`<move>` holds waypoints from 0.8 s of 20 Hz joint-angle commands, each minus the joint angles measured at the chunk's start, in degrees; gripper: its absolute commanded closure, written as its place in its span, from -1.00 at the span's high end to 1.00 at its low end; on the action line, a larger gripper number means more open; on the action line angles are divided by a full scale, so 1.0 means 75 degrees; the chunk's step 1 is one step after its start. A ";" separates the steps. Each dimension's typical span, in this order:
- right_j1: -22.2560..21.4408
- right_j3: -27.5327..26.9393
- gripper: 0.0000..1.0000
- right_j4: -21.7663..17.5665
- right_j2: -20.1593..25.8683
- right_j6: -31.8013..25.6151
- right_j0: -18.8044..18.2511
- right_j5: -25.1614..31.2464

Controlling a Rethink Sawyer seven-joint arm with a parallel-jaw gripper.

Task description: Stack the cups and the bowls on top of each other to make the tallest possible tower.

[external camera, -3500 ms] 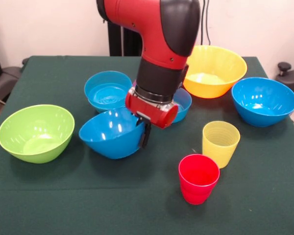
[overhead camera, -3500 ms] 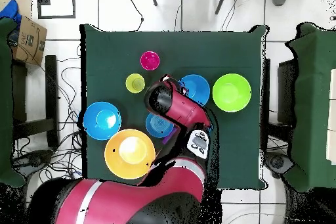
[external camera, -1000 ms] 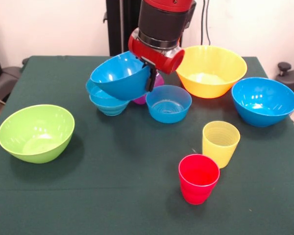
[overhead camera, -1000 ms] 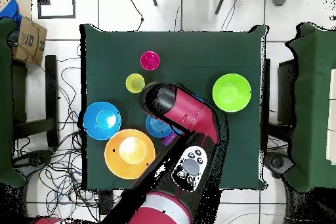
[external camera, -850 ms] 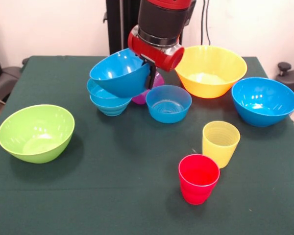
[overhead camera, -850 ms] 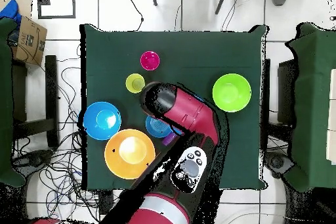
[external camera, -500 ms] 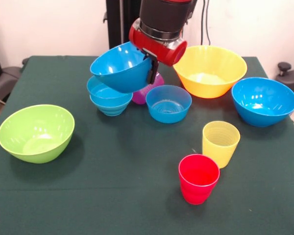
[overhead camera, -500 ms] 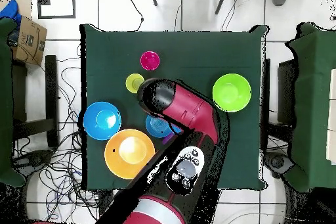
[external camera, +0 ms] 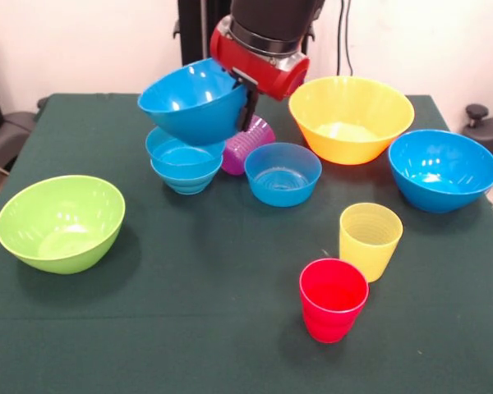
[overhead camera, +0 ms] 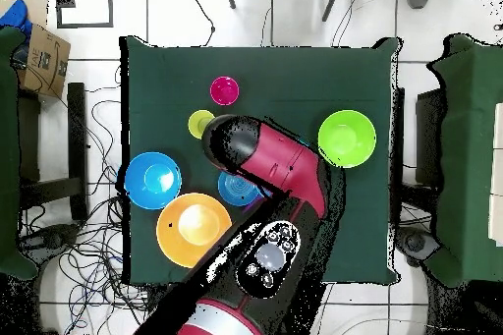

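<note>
While the lime green bowl (external camera: 60, 222) is sitting alone on the left of the green table (external camera: 189, 328), the gripper (external camera: 245, 103) is holding a large blue bowl (external camera: 193, 100) in the air. Its fingers are pinching the bowl's rim. The bowl is tipping and hanging just above two small blue bowls (external camera: 183, 160) that are nested together. A moment ago it was lower. A purple cup (external camera: 248, 144) is lying on its side behind them. Another small blue bowl (external camera: 283, 173) is sitting beside it. The big yellow bowl (external camera: 351, 119), another large blue bowl (external camera: 442, 169), the yellow cup (external camera: 369, 240) and the red cup (external camera: 333, 299) are staying where they were.
</note>
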 commanded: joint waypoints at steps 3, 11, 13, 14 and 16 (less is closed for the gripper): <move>0.0555 -0.0372 -1.00 -0.1066 -0.0193 0.0941 0.0101 -0.0141; 0.0729 -0.0234 -1.00 -0.1322 -0.0258 0.0990 0.0096 -0.0476; 0.0789 -0.0198 -1.00 -0.1341 -0.0233 0.1001 0.0081 -0.0608; 0.0815 -0.0163 -1.00 -0.1353 -0.0219 0.1006 0.0067 -0.0717; 0.0859 -0.0108 -1.00 -0.1355 -0.0166 0.1020 0.0030 -0.0868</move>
